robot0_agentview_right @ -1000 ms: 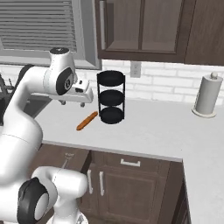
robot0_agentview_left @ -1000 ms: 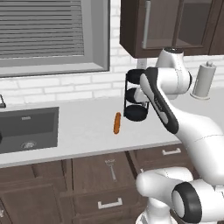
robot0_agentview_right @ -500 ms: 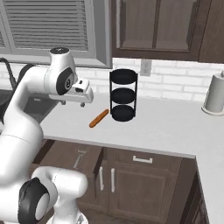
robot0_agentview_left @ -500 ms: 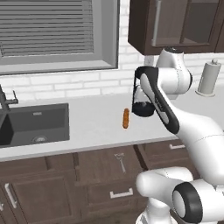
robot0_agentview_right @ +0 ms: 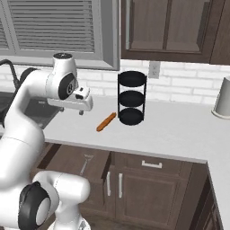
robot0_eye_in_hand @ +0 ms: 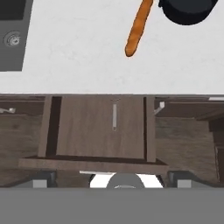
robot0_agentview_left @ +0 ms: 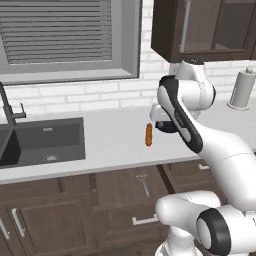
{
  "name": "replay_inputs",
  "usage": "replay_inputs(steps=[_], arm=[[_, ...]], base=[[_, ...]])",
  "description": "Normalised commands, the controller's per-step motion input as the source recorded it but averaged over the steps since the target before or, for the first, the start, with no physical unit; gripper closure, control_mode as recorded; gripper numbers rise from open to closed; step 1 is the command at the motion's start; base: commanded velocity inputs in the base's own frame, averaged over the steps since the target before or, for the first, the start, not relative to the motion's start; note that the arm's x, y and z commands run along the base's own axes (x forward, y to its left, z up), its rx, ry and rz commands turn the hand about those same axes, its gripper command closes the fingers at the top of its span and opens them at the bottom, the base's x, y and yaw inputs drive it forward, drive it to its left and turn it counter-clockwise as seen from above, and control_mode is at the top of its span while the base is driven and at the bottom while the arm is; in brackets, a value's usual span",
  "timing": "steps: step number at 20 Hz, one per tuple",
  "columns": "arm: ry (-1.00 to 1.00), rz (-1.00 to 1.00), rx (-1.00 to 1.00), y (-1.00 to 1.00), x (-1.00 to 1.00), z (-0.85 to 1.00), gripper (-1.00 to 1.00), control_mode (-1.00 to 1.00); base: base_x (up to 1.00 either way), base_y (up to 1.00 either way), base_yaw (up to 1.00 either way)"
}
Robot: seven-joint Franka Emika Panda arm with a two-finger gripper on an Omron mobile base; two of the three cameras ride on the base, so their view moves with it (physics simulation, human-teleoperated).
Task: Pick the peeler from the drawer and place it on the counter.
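- One peeler [robot0_eye_in_hand: 114, 116] is seen lying mid-floor in the open drawer [robot0_eye_in_hand: 83, 131], clear of its walls.
- One orange stick [robot0_eye_in_hand: 138, 27] (beside a black rack [robot0_agentview_right: 131, 98]) lies on the counter [robot0_eye_in_hand: 78, 52].
- The gripper's [robot0_agentview_right: 81, 112] fingers are open.

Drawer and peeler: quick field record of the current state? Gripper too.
drawer: pulled open below the counter edge
peeler: lying flat inside the drawer, near its middle, not held
counter: pale top; peeler not on it yet
carrot-like stick: lies on the counter beside the black tiered rack
sink: set into the counter, left of the stick
gripper: above the counter, over the open drawer, holding nothing; open
task stage: pick not yet made
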Motion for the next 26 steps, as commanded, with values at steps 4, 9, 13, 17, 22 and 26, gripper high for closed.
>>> replay_inputs(steps=[4, 9, 13, 17, 22, 26], arm=[[0.18, 0.0, 0.15, 0.02, -0.01, -0.42, -1.0, -1.0], [0.15, 0.0, 0.17, 0.0, -0.03, -0.38, -1.0, -1.0], [0.19, 0.0, 0.15, 0.01, 0.08, -0.76, -1.0, -1.0], [0.22, 0.0, 0.08, 0.01, 0.19, -1.0, -1.0, -1.0], [0.17, 0.0, 0.01, 0.13, 0.12, -1.0, -1.0, -1.0], [0.13, 0.0, 0.0, 0.21, 0.26, -1.0, -1.0, -1.0]], base=[[0.0, 0.0, 0.0], [0.0, 0.0, 0.0], [0.0, 0.0, 0.0], [0.0, 0.0, 0.0], [0.0, 0.0, 0.0], [0.0, 0.0, 0.0]])
